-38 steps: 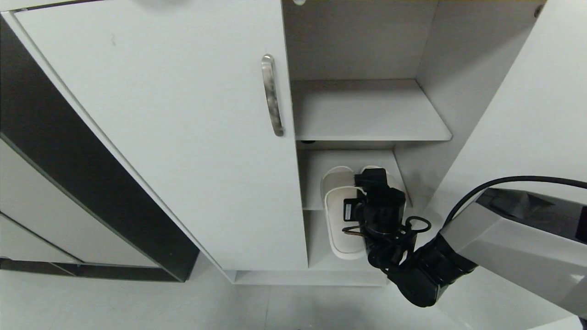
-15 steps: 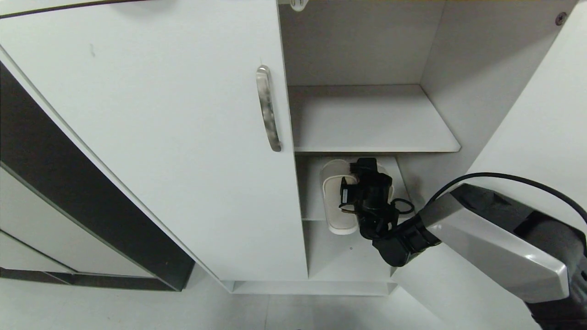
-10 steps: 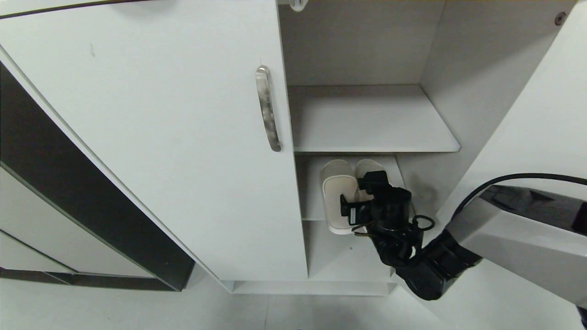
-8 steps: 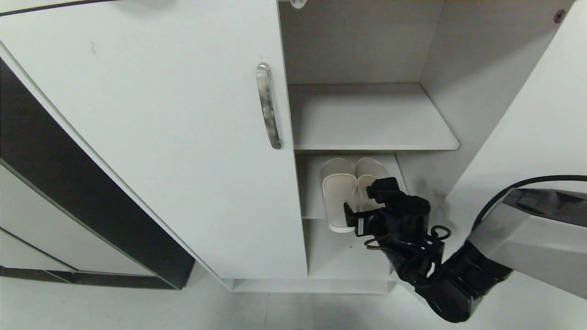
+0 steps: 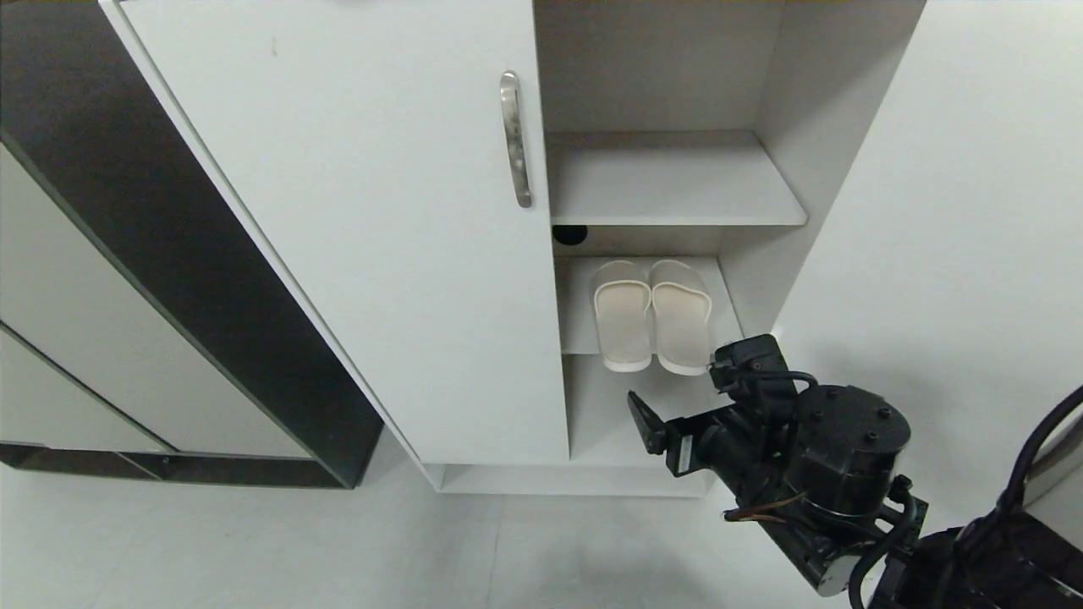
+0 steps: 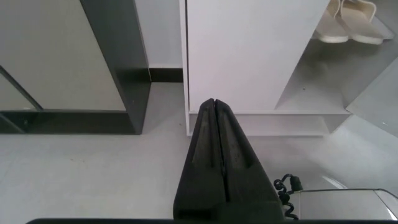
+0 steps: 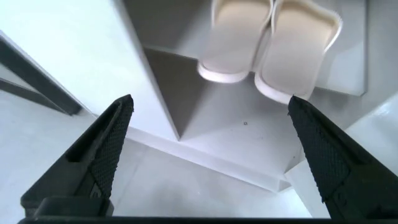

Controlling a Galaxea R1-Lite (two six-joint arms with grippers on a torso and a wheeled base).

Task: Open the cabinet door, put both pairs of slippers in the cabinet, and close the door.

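**Item 1: slippers [image 5: 651, 315], one pair, cream.**
- Location: on the lower shelf [image 5: 575, 304] of the cabinet, in the open right half, under the upper shelf [image 5: 668, 182].
- Position: side by side and touching along their inner edges. The toes point inward and the heels overhang the shelf's front edge a little.
- Handling (judged): light, moulded foam, with a soft sole that flexes and squashes under a pinch. The surface is matte and unlikely to slip, and they are not fragile.
- Best hold (judged): across the two touching inner rims near the heels, so both lift as one. A grip on one slipper's outer edge would probably leave its mate behind.
- Task count: the task names two pairs, and one is on this shelf.

**Item 2: right door [image 5: 948, 211].**
- State: swung wide open.
- Handling (judged): a stiff, flat panel on a hinge, light to push. It calls for a steady press on its broad face or free edge rather than a grasp.

**Item 3: left door [image 5: 355, 211].**
- State: shut, with a metal bar handle [image 5: 514, 139] along its inner edge.

**Item 4: right hand [image 5: 689, 393].**
- Location: in front of the cabinet, just below and outside the slippers, clear of them.
- State: fingers spread wide with nothing between them. The wrist view looks between them [image 7: 211, 155] at the slipper heels.

**Item 5: left hand [image 6: 215, 124].**
- Location: low over the floor [image 5: 254, 541], well apart from the slippers and facing the shut door.
- State: fingers pressed flat together, holding nothing.
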